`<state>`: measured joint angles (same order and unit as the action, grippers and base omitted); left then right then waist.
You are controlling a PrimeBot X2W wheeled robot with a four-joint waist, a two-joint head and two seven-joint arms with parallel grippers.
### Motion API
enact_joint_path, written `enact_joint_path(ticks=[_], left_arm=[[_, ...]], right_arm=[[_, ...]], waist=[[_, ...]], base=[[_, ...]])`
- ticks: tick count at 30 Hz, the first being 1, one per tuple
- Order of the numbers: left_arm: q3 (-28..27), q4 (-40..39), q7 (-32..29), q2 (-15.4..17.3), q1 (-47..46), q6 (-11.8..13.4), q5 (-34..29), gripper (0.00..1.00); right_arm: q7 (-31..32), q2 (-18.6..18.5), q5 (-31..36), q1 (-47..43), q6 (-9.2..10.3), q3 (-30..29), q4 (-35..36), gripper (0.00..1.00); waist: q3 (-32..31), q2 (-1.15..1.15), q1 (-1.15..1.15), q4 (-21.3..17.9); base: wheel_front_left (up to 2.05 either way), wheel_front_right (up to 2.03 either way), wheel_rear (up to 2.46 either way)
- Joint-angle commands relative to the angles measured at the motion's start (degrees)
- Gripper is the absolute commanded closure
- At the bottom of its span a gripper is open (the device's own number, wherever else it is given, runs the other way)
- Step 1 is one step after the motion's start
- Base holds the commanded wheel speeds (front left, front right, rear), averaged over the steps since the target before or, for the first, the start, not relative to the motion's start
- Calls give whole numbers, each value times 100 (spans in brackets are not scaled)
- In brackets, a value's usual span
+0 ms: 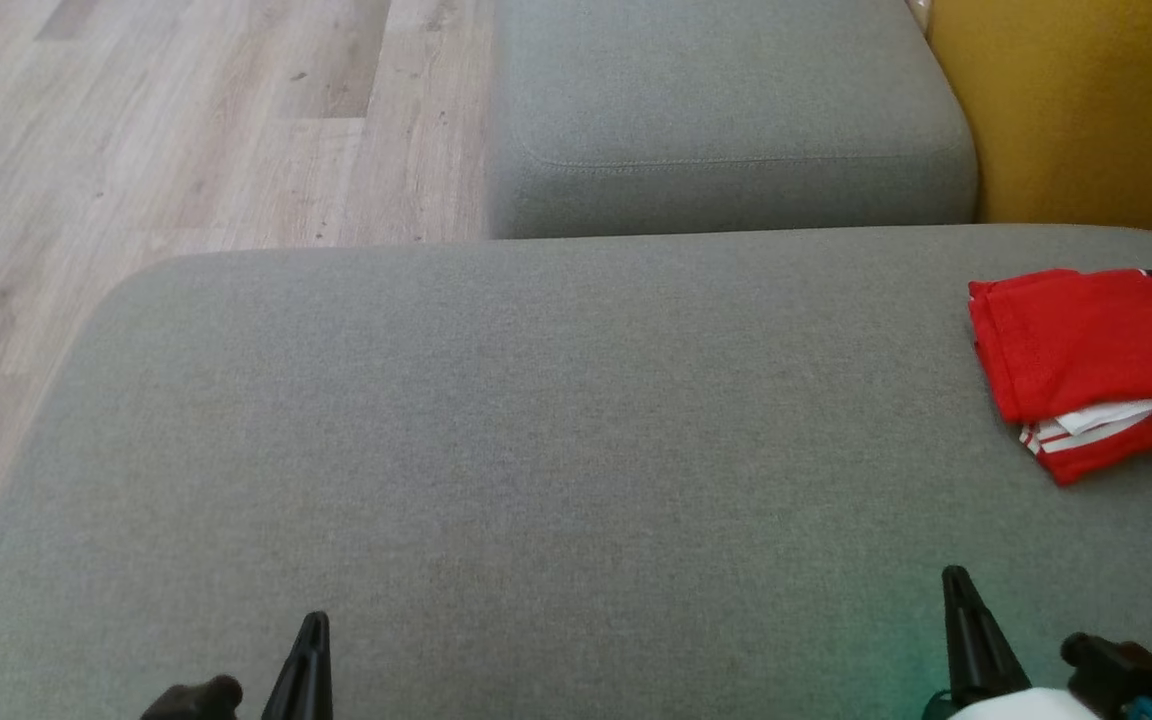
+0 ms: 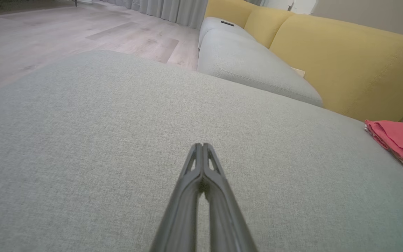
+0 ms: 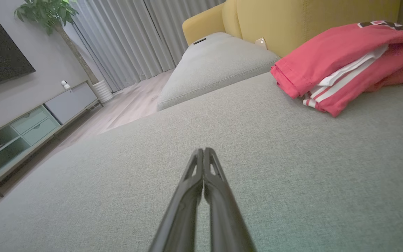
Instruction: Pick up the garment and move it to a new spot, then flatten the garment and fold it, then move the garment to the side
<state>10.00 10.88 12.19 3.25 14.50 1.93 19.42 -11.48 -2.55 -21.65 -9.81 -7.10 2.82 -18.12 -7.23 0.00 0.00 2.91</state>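
Both closed on nothing, my left gripper (image 2: pixel 201 147) and right gripper (image 3: pixel 204 151) hover above the wide grey sofa cushion (image 1: pixel 496 420). At its right edge the red jersey (image 1: pixel 1086 335) lies folded, well apart from them. Moving it aside looks done to me, so next I need only stay clear.

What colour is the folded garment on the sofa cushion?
Red with white stripes at the hem; the garment shows best in the right wrist view.
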Motion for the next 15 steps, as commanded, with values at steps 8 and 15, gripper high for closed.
enact_joint_path(ticks=[8, 15], left_arm=[[-193, -106, -123, 57, -410, -115, 667, 100], [-271, -77, -226, 69, -528, -174, 1155, 100]], right_arm=[[149, -23, -639, 431, -8, -101, 223, 100], [262, -27, -1096, 514, -10, -156, 237, 100]], waist=[[58, 0, 0, -23], [107, 0, 0, -42]], base=[[0, 0, 0], [0, 0, 0]])
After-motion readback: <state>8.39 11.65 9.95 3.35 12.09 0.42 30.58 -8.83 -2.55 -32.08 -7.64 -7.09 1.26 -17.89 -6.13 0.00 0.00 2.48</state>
